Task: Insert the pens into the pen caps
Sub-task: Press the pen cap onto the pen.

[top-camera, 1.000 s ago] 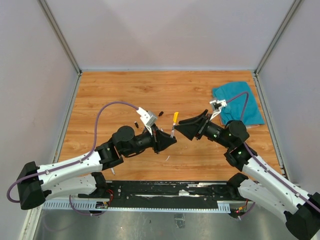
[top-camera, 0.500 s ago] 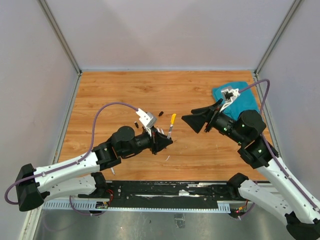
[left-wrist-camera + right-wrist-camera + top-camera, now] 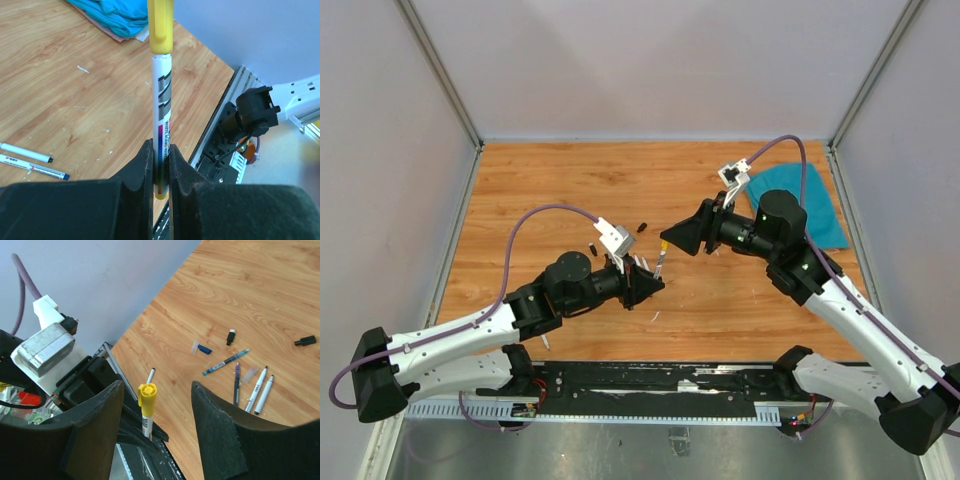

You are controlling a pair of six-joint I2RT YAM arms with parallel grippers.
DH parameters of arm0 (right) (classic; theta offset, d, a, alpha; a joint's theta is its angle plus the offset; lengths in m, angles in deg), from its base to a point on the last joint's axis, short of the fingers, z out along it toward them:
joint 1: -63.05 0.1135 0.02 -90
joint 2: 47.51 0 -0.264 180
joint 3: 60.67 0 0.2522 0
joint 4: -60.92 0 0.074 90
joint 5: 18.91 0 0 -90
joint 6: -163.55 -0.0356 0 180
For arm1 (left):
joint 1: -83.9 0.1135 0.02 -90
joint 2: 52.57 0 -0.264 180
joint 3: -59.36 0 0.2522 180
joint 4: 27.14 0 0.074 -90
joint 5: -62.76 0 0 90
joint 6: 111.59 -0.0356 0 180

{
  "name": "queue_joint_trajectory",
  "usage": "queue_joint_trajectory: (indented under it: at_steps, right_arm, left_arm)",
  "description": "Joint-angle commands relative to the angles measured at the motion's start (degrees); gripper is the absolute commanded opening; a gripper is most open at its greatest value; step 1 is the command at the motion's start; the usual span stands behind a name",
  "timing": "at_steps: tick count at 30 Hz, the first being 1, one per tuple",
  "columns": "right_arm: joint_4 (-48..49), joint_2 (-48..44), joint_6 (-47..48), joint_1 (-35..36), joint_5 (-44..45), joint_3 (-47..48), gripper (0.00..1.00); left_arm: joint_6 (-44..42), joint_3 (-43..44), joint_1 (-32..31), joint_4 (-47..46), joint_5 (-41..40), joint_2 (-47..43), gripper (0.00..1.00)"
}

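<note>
left gripper (image 3: 160, 150) jaws closed on a white pen (image 3: 161, 100), held upright by its lower barrel, yellow cap (image 3: 160, 25) on the top end. barrel has grey slanted stripes, a red-to-blue colour band and a line of small print running lengthwise, too small to read. right gripper (image 3: 157, 385) jaws open, one finger on each side of the yellow cap, not touching it. loose pens (image 3: 260, 385) and two black caps (image 3: 230, 336) lie on the wood table (image 3: 570, 190); no readable print on them. blue cloth (image 3: 800, 200) at far right. vs half a second ago: right gripper has swung back in from the right to just beside the cap, left gripper and pen unchanged.
</note>
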Motion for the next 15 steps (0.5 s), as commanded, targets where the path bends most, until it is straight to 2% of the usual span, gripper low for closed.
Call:
queue_joint_trajectory:
  at_steps: [1,4,10,15]
  right_arm:
    - [6.44,0.63,-2.77,-0.74,-4.03,-0.42,0.53]
    - [8.55,1.44,-3.70,-0.65,-4.84,-1.04,0.43]
    - [9.79,2.21,-3.70,0.14,-5.41,-2.14,0.29]
    - [9.59,1.96,-2.64,1.05,-5.28,-3.53,0.10]
  left_arm:
    - [-0.49,1.94,-0.58,-0.40,0.11,0.21,0.00]
    - [-0.34,1.86,-0.54,-0.48,0.34,0.31,0.00]
    - [-0.35,1.85,-0.55,-0.61,0.34,0.20,0.01]
    - [0.09,1.97,-0.61,-1.39,-0.13,-0.11,0.00]
